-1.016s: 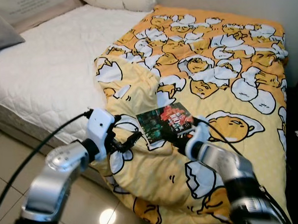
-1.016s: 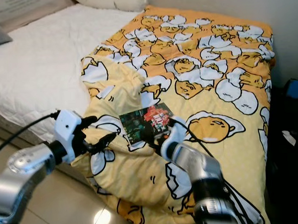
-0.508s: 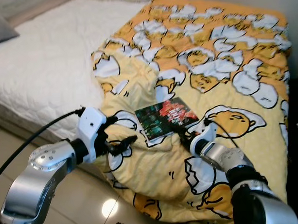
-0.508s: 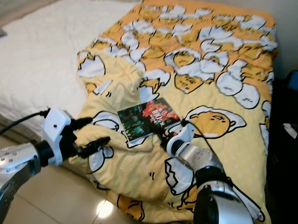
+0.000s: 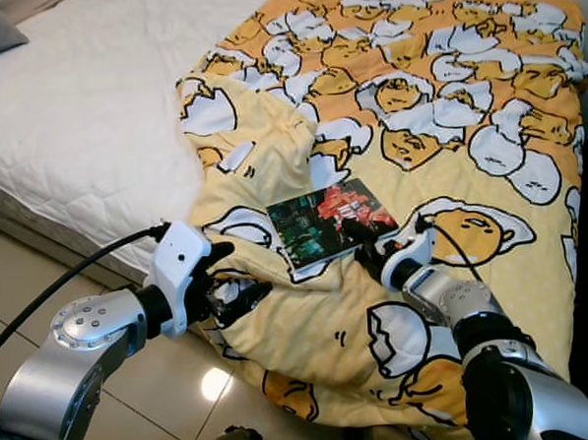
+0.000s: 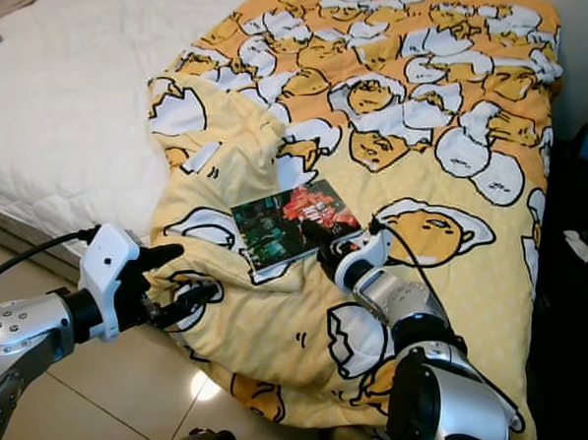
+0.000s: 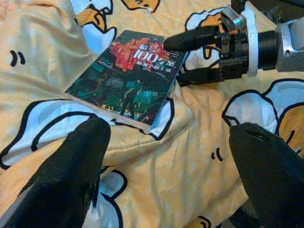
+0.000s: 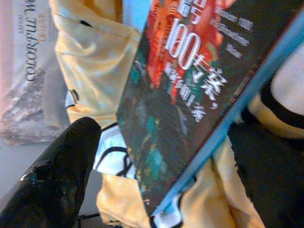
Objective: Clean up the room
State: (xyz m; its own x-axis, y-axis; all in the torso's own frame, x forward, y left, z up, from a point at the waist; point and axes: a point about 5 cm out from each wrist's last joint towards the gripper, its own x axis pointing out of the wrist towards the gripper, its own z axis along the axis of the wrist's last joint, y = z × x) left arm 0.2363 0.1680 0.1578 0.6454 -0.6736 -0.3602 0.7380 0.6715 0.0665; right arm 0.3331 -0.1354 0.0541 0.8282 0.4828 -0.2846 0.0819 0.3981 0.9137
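Bedroom, tiled floor. Bed with white mattress cover; yellow blanket with egg cartoon print spread over far side, bunched at near edge. Book with dark red-green cover lies flat on blanket near bed's near edge. Right tool at book's edge, fingers spread, one finger on top of cover, other low beside it. Left tool fingers spread, at blanket fold on near edge, near book, not touching it.

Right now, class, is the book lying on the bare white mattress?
No, the book lies on the yellow egg-print blanket, with the white mattress off to its left.
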